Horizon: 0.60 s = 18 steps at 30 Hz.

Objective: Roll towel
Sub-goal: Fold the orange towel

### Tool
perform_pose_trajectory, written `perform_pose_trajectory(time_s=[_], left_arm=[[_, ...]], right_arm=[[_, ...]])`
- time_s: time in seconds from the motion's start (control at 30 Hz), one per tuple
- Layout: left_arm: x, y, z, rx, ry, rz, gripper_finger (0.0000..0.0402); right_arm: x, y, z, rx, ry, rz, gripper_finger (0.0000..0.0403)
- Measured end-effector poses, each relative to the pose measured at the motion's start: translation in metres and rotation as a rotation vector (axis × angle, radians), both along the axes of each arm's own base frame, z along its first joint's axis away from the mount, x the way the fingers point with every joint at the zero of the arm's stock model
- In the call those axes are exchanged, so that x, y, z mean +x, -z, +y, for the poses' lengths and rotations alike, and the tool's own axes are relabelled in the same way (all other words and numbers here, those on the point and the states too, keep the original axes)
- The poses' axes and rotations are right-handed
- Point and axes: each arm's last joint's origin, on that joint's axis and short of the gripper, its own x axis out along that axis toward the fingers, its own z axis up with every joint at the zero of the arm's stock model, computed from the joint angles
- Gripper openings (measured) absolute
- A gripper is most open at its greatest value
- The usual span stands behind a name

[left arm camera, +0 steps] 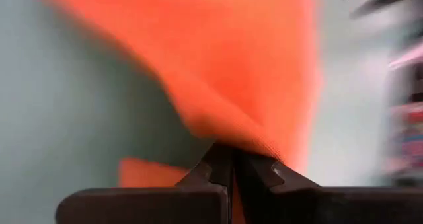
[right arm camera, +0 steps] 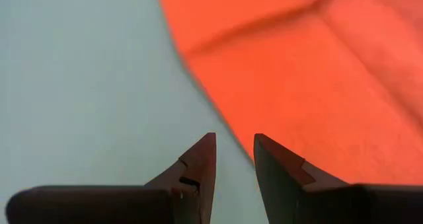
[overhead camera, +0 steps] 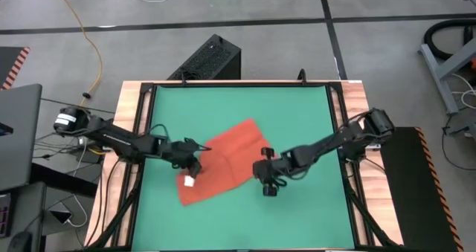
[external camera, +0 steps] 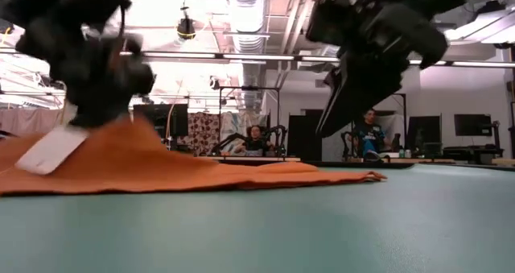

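Note:
The orange-red towel [overhead camera: 223, 163] lies spread on the green table [overhead camera: 297, 111], set at a slant to the table's edges. It also shows in the low view [external camera: 209, 172]. Its white tag [overhead camera: 189, 181] hangs at the left edge [external camera: 52, 150]. My left gripper [overhead camera: 195, 161] is shut on the towel's left edge, just beyond the tag. My right gripper [overhead camera: 266, 181] hovers open over the towel's right edge [right arm camera: 225, 128], fingertips a little apart [right arm camera: 234, 145], above the table in the low view [external camera: 346, 104] and touching nothing. My left gripper pinches a bunched bit of the towel's left edge [left arm camera: 254, 145] between its two fingers, close to the white tag. The fingers slant down from the table's left. The pinched part is raised into a peak [external camera: 129, 128]; the rest of the towel lies on the table.
A black frame [overhead camera: 134, 133] borders the green mat. A black box [overhead camera: 208, 59] stands beyond the far edge. People sit in the room behind the table [external camera: 256, 136] [external camera: 370, 132]. Bare green mat lies near the front edge [overhead camera: 245, 222].

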Motion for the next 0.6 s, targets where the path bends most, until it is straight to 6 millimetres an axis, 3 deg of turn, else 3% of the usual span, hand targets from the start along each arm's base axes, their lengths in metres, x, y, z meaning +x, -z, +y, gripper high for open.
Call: perform_pose_trajectory(time_s=[0.2,0.47,0.6], left_arm=[[0.008,-0.029,-0.031,-0.024,-0.011,-0.335,0.0],[-0.003,-0.007,-0.038,0.028,-0.093,-0.123,0.0],[-0.002,0.005,-0.042,0.03,-0.133,-0.071,0.0]], right_arm=[[-0.007,-0.003,0.024,-0.011,0.127,-0.077,0.0123],[-0.008,-0.002,0.046,0.024,0.24,-0.203,0.0123],[0.007,0.023,0.053,0.054,0.289,-0.239,0.0123]])
